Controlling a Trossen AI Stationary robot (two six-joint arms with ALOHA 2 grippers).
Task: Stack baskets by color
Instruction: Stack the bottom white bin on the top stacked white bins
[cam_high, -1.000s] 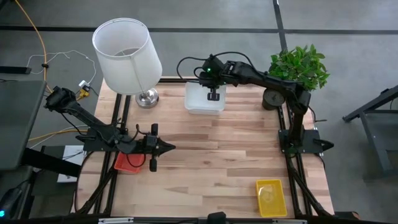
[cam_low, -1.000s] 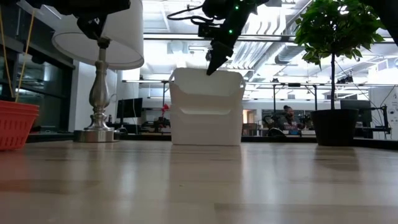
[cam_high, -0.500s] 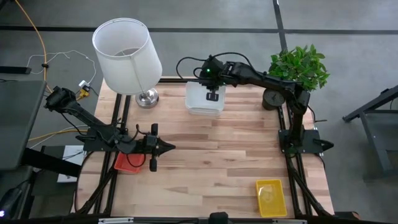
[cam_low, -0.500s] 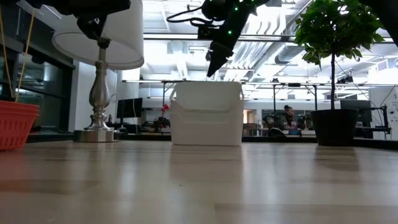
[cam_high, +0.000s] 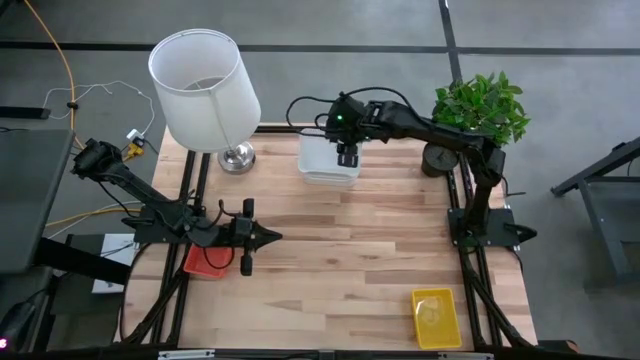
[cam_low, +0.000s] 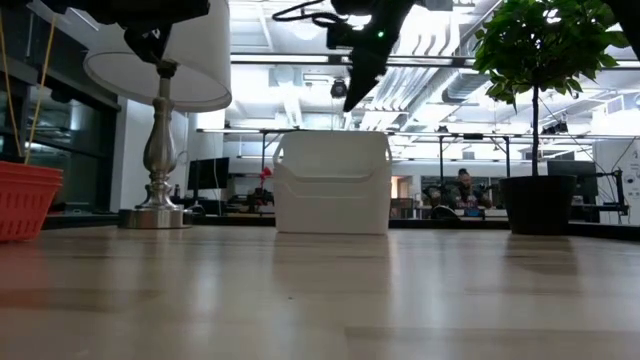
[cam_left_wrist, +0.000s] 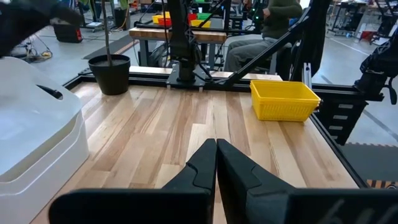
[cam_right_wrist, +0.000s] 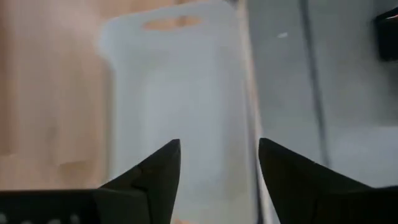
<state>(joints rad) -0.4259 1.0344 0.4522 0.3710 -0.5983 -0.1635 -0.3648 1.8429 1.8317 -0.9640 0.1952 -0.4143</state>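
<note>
A stack of white baskets (cam_high: 326, 160) stands on the table at the far middle, nested one in another (cam_low: 332, 182). My right gripper (cam_high: 347, 156) hovers just above it, open, with the top white basket (cam_right_wrist: 180, 93) below its fingers and nothing between them. My left gripper (cam_high: 266, 237) is shut and holds nothing, level over the table's left side. A red basket (cam_high: 207, 260) sits at the left edge under the left arm. A yellow basket (cam_high: 435, 317) rests at the near right corner.
A lamp with a big white shade (cam_high: 203, 88) stands at the far left corner, and a potted plant (cam_high: 478, 108) at the far right corner. Bare wood lies between the white stack and the yellow basket. People sit in the room beyond the table.
My right gripper has opened and let go of the top white basket, which has sunk down into the stack. The gripper has then risen a little above the stack.
</note>
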